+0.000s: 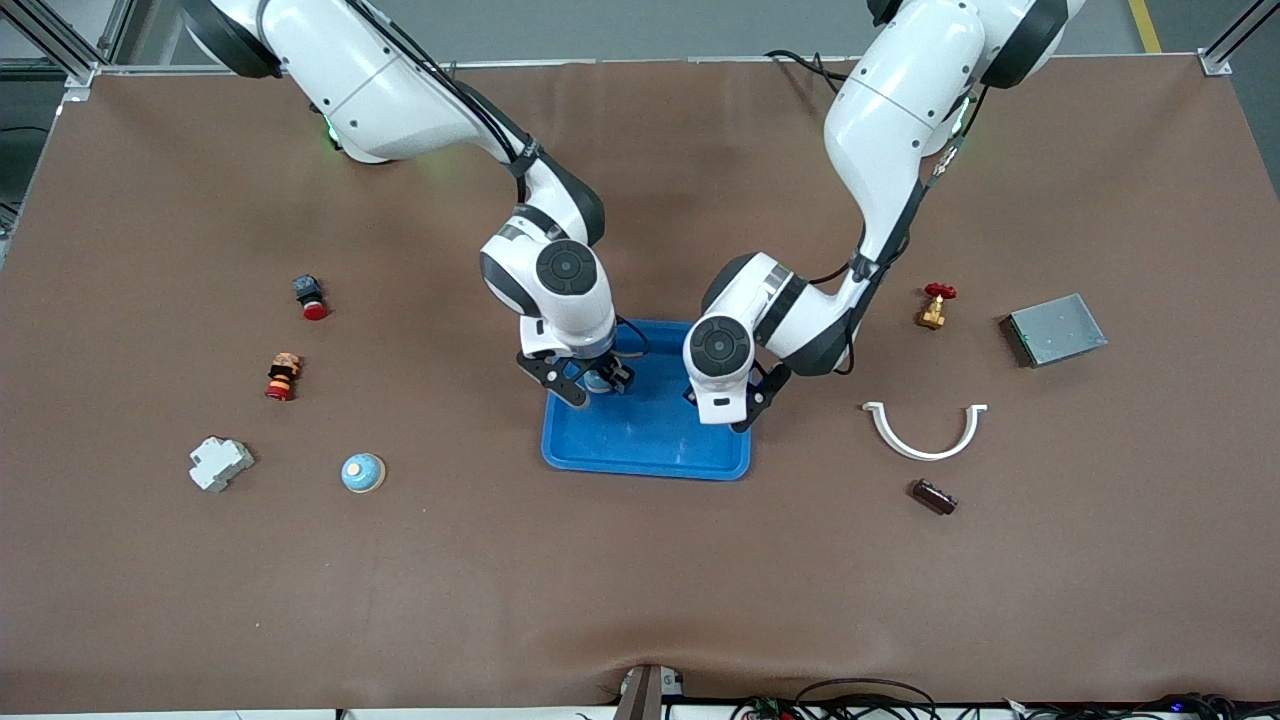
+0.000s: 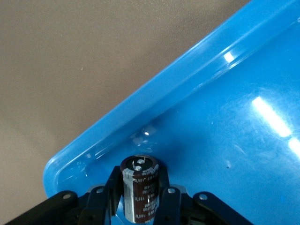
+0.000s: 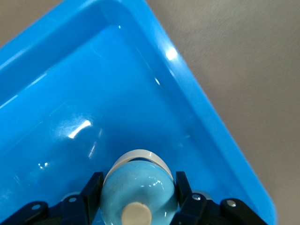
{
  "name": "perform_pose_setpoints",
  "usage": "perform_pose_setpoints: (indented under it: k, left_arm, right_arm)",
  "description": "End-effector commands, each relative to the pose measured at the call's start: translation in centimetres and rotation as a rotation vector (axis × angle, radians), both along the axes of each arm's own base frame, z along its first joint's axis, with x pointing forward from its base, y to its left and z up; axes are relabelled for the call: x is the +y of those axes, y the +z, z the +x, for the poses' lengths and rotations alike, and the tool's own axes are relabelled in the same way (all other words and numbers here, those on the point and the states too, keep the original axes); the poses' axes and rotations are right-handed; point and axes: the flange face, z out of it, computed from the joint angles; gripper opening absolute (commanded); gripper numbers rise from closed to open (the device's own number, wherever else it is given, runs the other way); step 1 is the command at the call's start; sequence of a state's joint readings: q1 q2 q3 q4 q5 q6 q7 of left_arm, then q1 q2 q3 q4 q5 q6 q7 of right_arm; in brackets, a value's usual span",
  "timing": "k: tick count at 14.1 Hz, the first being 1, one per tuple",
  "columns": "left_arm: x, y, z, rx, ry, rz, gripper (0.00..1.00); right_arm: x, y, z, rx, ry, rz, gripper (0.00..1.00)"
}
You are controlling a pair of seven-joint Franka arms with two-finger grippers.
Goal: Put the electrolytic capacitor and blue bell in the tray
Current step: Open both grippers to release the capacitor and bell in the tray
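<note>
Both pieces are at the placing step. The left jaws are opening to release the capacitor [image 2: 140, 190], flanking its dark sleeve on both sides with the metal top standing clear between them. Below and just ahead of these jaws is the tray [image 2: 165, 89], near one of its corners by the rim. Whether the capacitor's base touches the tray floor cannot be told.

The right jaws are grasping the bell [image 3: 138, 187], one on each side of its pale blue dome, with the cream knob facing the wrist camera. The tray floor lies directly under these jaws, inside the rim at the right arm's end. A second bell [image 1: 362, 472] sits on the bench [image 1: 640, 600], well apart from both jaws.

In my judgement, the capacitor is being let go, but the bell is not yet. The next move calls for a short, straight descent until the bell rests on the floor, then spreading the right jaws and lifting both arms vertically, so the upright capacitor is not tipped and the bell does not skid on the slick plastic.
</note>
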State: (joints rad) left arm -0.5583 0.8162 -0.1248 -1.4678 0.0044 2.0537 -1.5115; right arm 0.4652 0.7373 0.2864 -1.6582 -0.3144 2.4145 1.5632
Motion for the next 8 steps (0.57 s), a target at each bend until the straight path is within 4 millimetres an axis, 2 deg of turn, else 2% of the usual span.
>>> perform_pose_setpoints:
  k: [1,3,6,7,8]
  left_arm:
    - [-0.8,0.9,0.1,-0.035,-0.009,0.011,1.0]
    - [-0.8,2.2,0.3,-0.046,-0.018,0.002,1.0]
    - [0.2,4.9,1.1,-0.057,-0.05,0.01,1.0]
    - [0.6,6.5,0.9,-0.034,-0.086,0.026,1.0]
    - [1.5,8.6,0.9,-0.006,-0.145,0.029,1.0]
  right_arm:
    - [1.1,-1.5,0.3,-0.037,-0.006,-0.014,0.0]
    - [1.5,-2.4,0.2,-0.038,-0.022,-0.021,0.0]
    - [1.7,-3.2,0.2,-0.039,-0.022,-0.029,0.0]
    - [1.6,-3.1,0.4,-0.039,-0.026,-0.029,0.18]
    - [1.5,-3.1,0.5,-0.041,-0.033,-0.029,0.97]
